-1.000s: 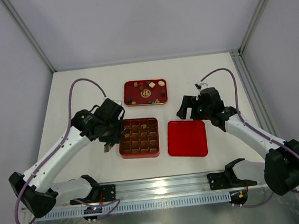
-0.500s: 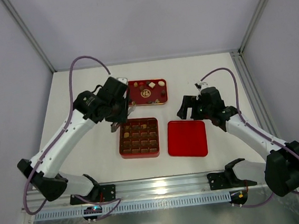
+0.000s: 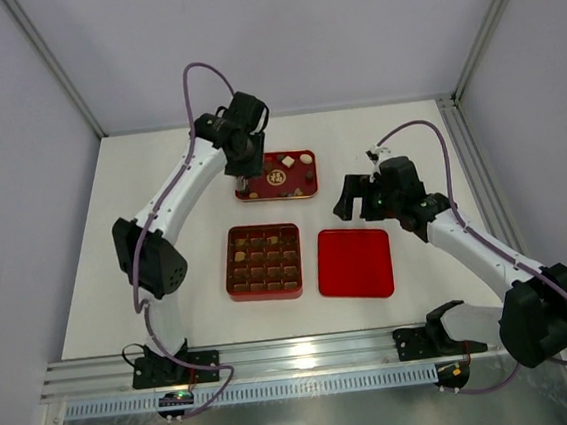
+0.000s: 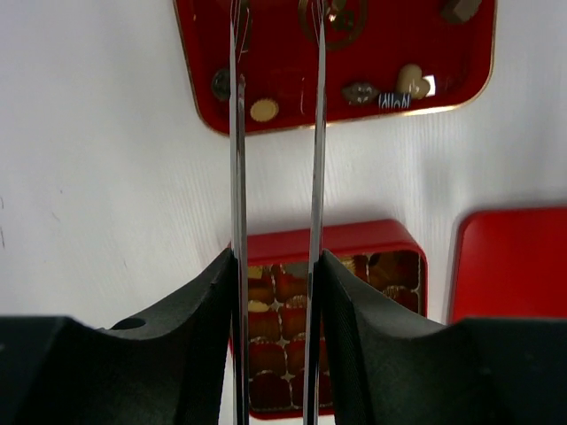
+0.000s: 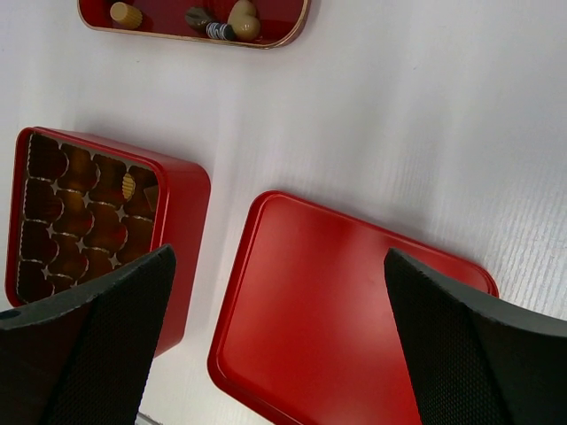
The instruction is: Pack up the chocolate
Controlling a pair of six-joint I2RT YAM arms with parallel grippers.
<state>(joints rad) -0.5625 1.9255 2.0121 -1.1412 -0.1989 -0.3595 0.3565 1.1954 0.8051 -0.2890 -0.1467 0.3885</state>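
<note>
Top view: I am hanging my left gripper over the tray's left end. My right gripper is hovering wide open beside the lid.

Left wrist: my fingers are standing narrowly parted and seemingly empty, though the tips blur. I am centring on the tan round chocolate before lowering.

Right wrist: the box is sitting open beside the lid.

left end effector narrowly parted, right end effector spread wide
</note>
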